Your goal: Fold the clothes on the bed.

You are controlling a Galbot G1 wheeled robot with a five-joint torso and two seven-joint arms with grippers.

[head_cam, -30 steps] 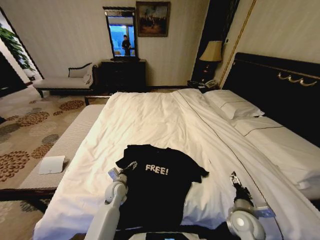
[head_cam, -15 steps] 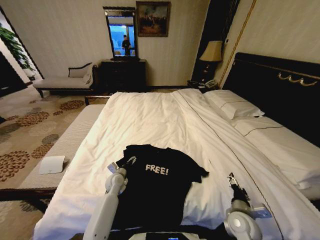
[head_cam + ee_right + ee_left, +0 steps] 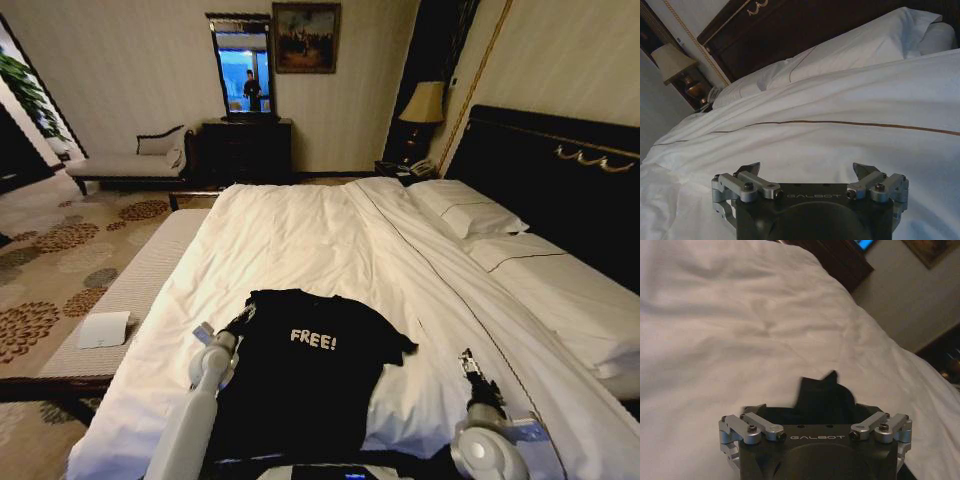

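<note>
The clothes are one black T-shirt (image 3: pixel 310 375) with white "FREE!" lettering, lying flat on the near part of the bed (image 3: pixel 300 230), collar away from me. My left gripper (image 3: pixel 242 316) is at the shirt's left sleeve, open. In the left wrist view, black sleeve fabric (image 3: pixel 822 397) rises between the spread fingers of the left gripper (image 3: pixel 810 411). To the right of the shirt, my right gripper (image 3: pixel 466 358) hovers over the white duvet, open. The right wrist view shows the right gripper (image 3: pixel 807 171) above bare sheet with nothing between its fingers.
Pillows (image 3: pixel 465 205) and a dark headboard (image 3: pixel 560 170) lie on the right. A padded bench (image 3: pixel 130 290) with a white card (image 3: pixel 105 328) runs along the bed's left edge. Farther off stand a chaise (image 3: pixel 125 165), a dresser with mirror (image 3: pixel 245 145) and a lamp (image 3: pixel 423 105).
My left arm has shifted left and slightly forward, from over the shirt's body to its left sleeve edge. The right gripper has barely moved.
</note>
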